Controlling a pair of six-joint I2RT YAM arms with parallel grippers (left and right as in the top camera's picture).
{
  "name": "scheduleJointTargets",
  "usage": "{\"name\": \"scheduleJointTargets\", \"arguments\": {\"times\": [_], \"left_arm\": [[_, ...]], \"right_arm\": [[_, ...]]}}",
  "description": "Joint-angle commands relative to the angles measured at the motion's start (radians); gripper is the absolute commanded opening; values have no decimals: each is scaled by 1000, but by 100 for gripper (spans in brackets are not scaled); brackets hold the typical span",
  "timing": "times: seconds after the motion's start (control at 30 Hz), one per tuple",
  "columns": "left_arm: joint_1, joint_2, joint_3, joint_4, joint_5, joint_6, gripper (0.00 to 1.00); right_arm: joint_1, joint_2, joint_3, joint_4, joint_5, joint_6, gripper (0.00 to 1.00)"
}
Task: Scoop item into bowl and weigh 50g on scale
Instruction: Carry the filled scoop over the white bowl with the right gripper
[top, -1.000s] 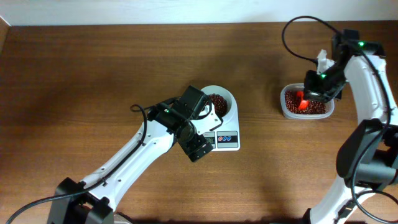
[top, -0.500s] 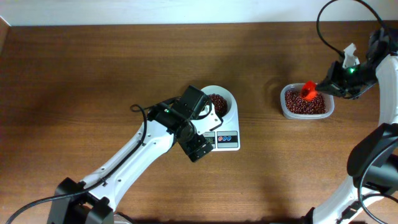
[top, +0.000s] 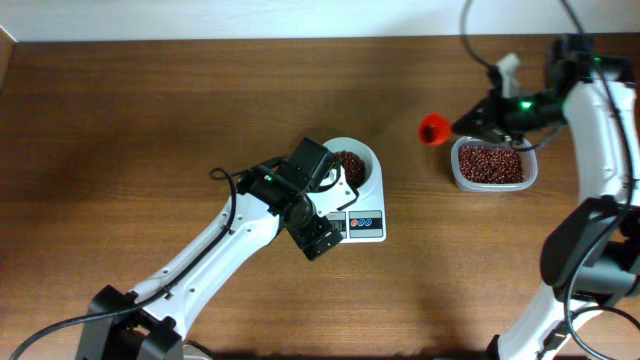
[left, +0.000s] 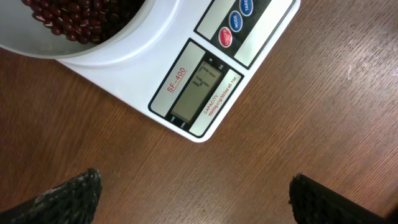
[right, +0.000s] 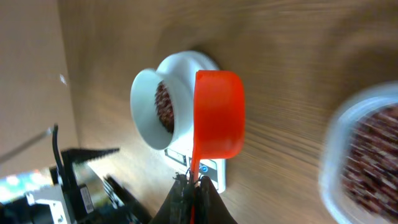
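The white bowl (top: 362, 168) holds dark reddish-brown beans (top: 349, 164) and stands on the white scale (top: 368, 222). In the left wrist view the scale's display (left: 196, 89) shows digits and the bowl (left: 124, 43) sits above it. My left gripper (top: 318, 238) is open and empty, hovering at the scale's front-left corner (left: 193, 193). My right gripper (top: 478, 117) is shut on the handle of a red scoop (top: 433, 129), held in the air left of the clear tub. The right wrist view shows the scoop (right: 217, 115) in front of the bowl (right: 146, 109).
A clear plastic tub (top: 492, 165) full of beans stands at the right and shows blurred in the right wrist view (right: 364, 155). My right arm's cable loops over the table's back right. The left arm stretches from the front left toward the scale.
My right gripper has lifted the red scoop out of the tub, swung it right, then carried it left past the tub toward the bowl. The left arm has not moved.
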Motion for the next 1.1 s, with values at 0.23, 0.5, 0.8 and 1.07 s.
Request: {"name": "scheduleJointTargets", "arguments": {"times": [0.23,0.5,0.8,1.07], "left_arm": [[-2,-6,-7,2,-3,13,99],[-2,-6,-7,2,-3,13,99],[-3,-6,-7,2,-3,13,99],[-2,-6,-7,2,-4,13,99]], "right_arm": [[325,-1,71,98,51,-174,4],[439,-1,71,121,306,-262,4],[506,-1,71,143,384,-376,4],[505,-1,71,182,401,-360,4]]}}
